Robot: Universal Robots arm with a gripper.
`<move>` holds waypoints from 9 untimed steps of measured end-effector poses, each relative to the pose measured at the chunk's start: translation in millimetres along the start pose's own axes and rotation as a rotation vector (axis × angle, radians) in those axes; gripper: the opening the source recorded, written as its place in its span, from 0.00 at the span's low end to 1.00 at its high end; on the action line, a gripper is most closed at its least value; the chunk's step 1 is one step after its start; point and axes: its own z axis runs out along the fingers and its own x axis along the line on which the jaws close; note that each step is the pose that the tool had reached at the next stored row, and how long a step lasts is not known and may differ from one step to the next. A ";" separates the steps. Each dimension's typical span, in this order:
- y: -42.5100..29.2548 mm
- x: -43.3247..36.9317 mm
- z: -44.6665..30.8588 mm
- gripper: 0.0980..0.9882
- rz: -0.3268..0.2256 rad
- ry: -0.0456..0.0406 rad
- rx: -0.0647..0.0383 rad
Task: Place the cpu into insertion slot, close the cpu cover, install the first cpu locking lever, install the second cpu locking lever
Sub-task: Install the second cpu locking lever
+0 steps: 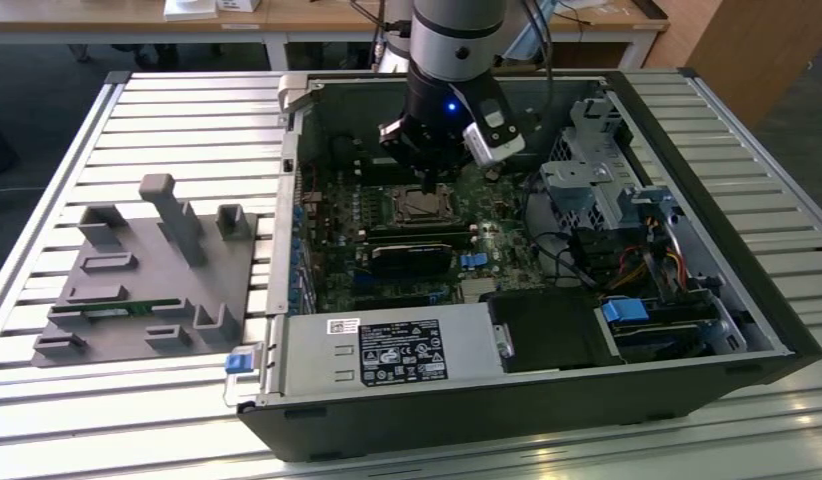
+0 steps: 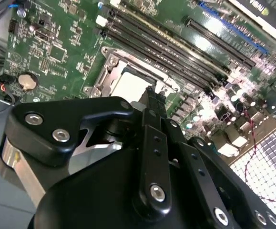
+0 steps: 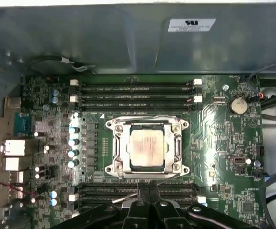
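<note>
In the first wrist view the hand (image 3: 148, 198) shows as 2 black fingers pressed together side by side, holding nothing, their tips just short of the near edge of the insertion slot (image 3: 147, 147). The hand's body is cut off by the picture's edge. In the second wrist view the black linkages hide most of the socket, and the closed fingertips (image 2: 153, 95) stand over the edge of the pale chip; whether they touch metal cannot be told.

The cpu (image 3: 147, 146) lies flat in the insertion slot, its silver-grey top showing through the square window of the cpu cover (image 3: 120, 147), which is folded down around it. Thin wire levers run along the socket's sides, but whether they are latched is hard to make out.

Beyond the socket sit 4 long black memory slots (image 3: 136, 95) and a round coin battery (image 3: 237, 105) on the green motherboard (image 3: 219, 143).

In the exterior view the arm (image 1: 451, 70) reaches down into the open computer case (image 1: 518, 400), which lies on the slatted worktop (image 1: 64, 390); a grey fixture block (image 1: 151, 280) rests toward the exterior view's left.
</note>
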 end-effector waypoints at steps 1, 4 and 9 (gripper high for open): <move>-0.4 0.0 0.0 0.01 0.000 0.0000 0.000; -0.6 0.0 0.5 0.01 0.000 0.0000 0.000; -0.7 0.0 1.2 0.01 0.000 0.0000 -0.002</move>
